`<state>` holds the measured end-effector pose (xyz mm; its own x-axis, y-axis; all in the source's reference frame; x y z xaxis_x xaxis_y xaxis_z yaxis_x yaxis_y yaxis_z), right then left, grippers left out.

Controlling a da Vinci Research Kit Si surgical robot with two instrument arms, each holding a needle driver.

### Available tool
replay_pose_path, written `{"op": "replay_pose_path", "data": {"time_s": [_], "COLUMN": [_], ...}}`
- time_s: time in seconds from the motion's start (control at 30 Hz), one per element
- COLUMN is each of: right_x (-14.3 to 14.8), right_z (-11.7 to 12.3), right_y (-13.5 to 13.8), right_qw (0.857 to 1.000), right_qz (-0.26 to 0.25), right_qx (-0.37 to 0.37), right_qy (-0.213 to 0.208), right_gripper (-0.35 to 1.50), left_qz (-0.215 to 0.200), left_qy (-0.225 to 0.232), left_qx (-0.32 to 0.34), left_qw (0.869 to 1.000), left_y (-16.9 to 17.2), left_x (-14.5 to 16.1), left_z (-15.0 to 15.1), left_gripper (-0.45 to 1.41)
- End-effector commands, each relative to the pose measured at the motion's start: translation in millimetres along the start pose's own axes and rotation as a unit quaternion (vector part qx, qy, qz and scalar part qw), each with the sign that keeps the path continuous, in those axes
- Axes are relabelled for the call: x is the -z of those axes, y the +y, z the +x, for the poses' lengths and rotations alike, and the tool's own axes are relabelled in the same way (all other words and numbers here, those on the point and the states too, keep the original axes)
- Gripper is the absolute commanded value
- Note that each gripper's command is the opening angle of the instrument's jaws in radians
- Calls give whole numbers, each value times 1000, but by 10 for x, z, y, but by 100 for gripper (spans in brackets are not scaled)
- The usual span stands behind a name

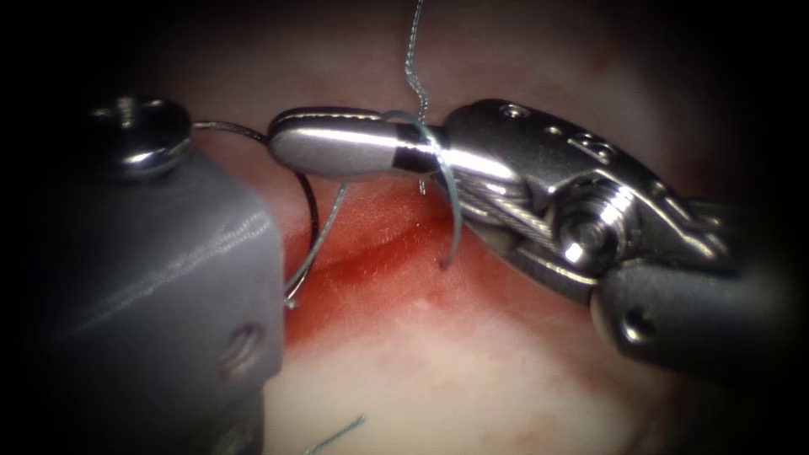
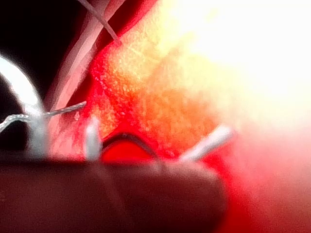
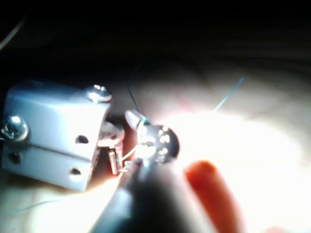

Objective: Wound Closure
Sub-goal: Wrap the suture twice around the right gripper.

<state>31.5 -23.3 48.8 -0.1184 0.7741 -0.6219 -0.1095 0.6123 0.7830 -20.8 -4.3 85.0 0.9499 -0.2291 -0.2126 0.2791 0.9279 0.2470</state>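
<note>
Two tools are seen over the tissue (image 1: pixel 472 371) in the endoscope view. The right arm's tool (image 1: pixel 337 145) is brought in from the right, its jaws clenched together; thread (image 1: pixel 416 80) is wrapped around them near their base, one strand running up out of the picture and another curving down to the tissue at the right of the cut (image 1: pixel 371 248). The curved needle (image 1: pixel 310 219) is seen arcing from behind the jaw tips down to the left end of the cut, where thread is joined to its end; whether the needle is gripped by those jaws cannot be told, nor whether it is in the tissue. The left arm's tool (image 1: pixel 152 278) is hidden behind its grey housing, so its jaws and any hold cannot be told. Red fluid (image 1: pixel 379 270) is pooled along the cut. A cut end of thread (image 1: pixel 337 434) is seen lying on the pale tissue below
</note>
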Motion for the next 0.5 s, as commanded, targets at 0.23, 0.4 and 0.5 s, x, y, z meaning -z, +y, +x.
{"op": "replay_pose_path", "data": {"time_s": [0.23,0.4,0.5], "right_x": [-26,-35,-42], "right_z": [4,-5,-14], "right_y": [0,-1,-1], "right_qw": [964,911,892], "right_qz": [-177,-229,-197], "right_qx": [151,243,286], "right_qy": [-131,-242,-289], "right_gripper": [-35,-35,-35], "left_qz": [-11,-39,-66], "left_qy": [-28,-58,-90], "left_qx": [-43,-88,-99], "left_qw": [999,994,989], "left_y": [7,8,11], "left_x": [32,62,89], "left_z": [-14,-22,-29], "left_gripper": [-45,-45,-45]}}
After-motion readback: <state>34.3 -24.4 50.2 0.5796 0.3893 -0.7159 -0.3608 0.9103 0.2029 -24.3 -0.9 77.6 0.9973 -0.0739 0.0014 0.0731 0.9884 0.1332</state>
